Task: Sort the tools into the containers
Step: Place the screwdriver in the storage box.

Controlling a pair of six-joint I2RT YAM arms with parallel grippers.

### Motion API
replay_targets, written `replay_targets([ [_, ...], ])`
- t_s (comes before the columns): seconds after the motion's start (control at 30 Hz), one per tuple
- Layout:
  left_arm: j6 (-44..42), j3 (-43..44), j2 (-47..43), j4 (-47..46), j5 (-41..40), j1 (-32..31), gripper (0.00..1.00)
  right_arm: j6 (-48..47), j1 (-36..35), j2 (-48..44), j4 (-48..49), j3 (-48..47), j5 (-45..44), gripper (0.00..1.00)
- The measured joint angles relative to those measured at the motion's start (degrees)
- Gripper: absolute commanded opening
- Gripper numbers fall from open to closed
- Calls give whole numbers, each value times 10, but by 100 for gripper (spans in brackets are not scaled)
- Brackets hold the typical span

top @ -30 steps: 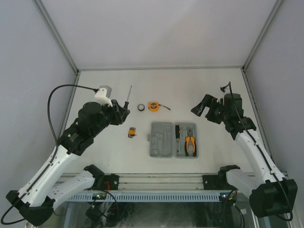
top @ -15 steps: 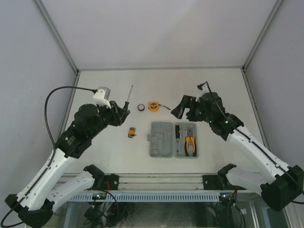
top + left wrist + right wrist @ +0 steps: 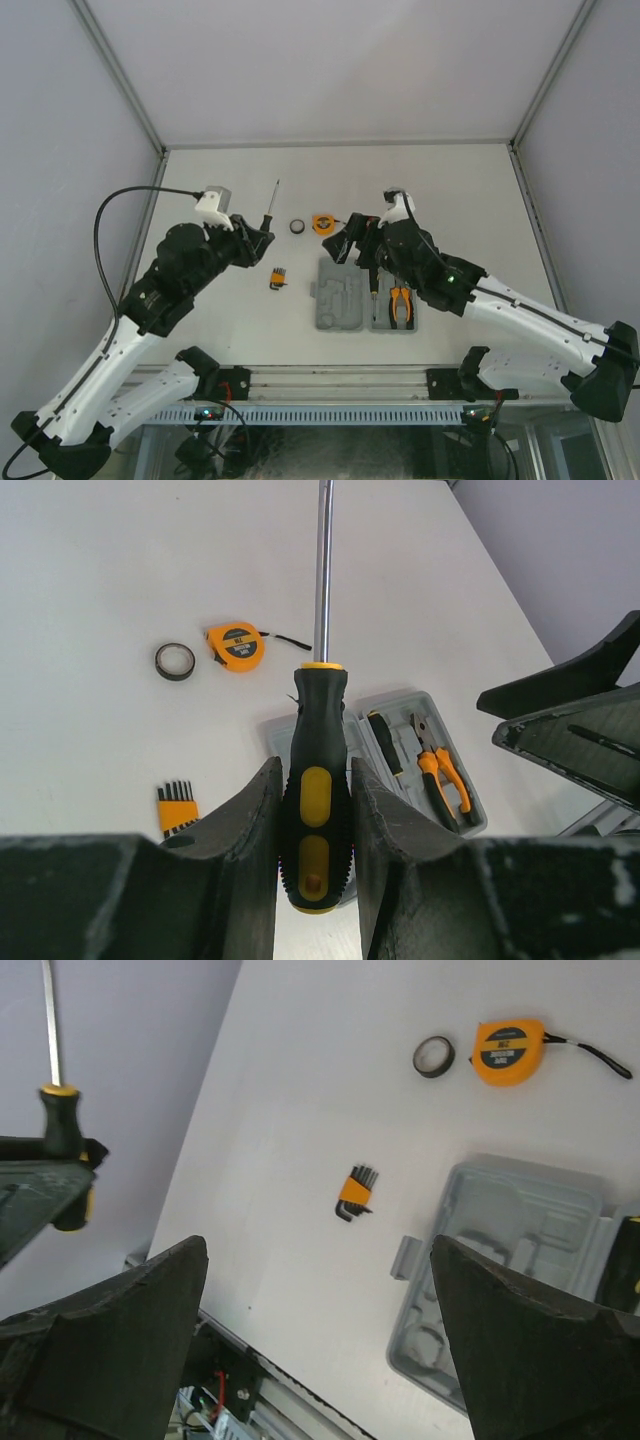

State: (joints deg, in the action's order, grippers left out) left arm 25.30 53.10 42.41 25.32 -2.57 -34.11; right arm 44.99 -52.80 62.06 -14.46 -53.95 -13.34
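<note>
— Left tool (image 3: pixel 256 238), condition?
— Clamped on a black-and-yellow screwdriver (image 3: pixel 319 715) by the handle, held above the table (image 3: pixel 450 180).
— Loose items?
— Hex-key set (image 3: pixel 277 277) lies left of the grey case (image 3: pixel 340 297). Black ring (image 3: pixel 298 227) and tape measure (image 3: pixel 322 224) lie beyond it, just beside each other. Second screwdriver (image 3: pixel 374 280) and pliers (image 3: pixel 401 303) sit in the case's right half.
— Right tool (image 3: pixel 318 1260)?
— Jaws wide apart, nothing between them, above the case's far edge.
</note>
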Motion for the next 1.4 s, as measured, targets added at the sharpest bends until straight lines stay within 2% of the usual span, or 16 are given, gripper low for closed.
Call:
replay_targets([
  [0.27, 17, -39, -14, -26, 3, -19, 0, 34, -51, 8, 66, 0, -56, 85],
  [0.47, 28, -64, -22, -56, 13, -38, 0, 64, -63, 11, 102, 0, -53, 83],
  [0.57, 29, -73, -24, -69, 16, -42, 0, 89, -64, 11, 134, 0, -46, 81],
  [0.8, 31, -77, -24, -86, 32, -42, 0, 132, -64, 20, 197, 0, -24, 67],
  [1.23, 30, -80, -19, -108, 69, -47, 0, 155, -57, 100, 223, -2, 55, 48],
  [1.4, 25, -82, -19, -110, 80, -48, 0, 155, -57, 101, 228, -9, 67, 47],
])
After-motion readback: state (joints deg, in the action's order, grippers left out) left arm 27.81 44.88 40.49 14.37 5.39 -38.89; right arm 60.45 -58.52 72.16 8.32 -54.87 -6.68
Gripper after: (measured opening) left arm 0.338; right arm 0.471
